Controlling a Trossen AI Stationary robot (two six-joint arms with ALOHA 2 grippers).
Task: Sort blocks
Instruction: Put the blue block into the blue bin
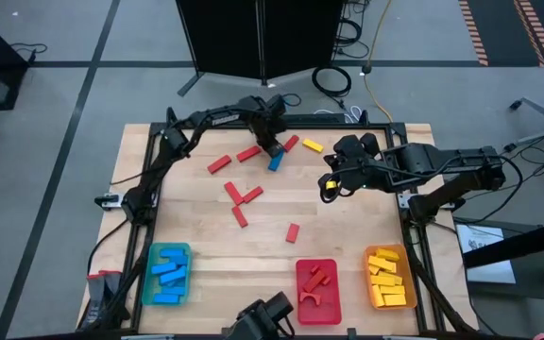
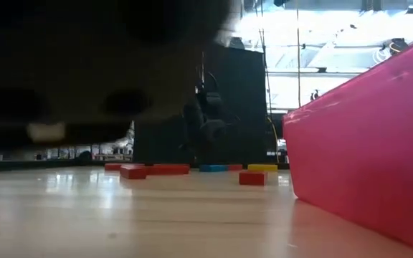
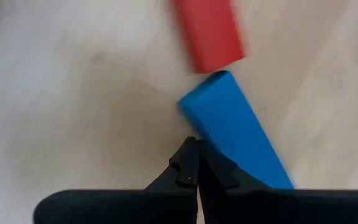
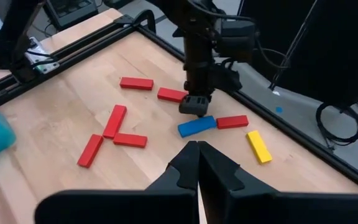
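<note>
The blue block (image 1: 276, 162) lies flat on the worktop (image 1: 206, 246) at its far middle, end-to-end with a red block (image 1: 291, 144). The left end effector (image 1: 272, 148) hangs just above it, fingers pressed together and holding nothing. To grasp well, spread the fingers, centre them across the block's narrow width, clear of the red block, then descend and close. Its likely destination is the green tray (image 1: 166, 275) holding blue pieces at the near left. The right end effector (image 1: 330, 188), also pressed together and empty, waits to the right, above the worktop.
</note>
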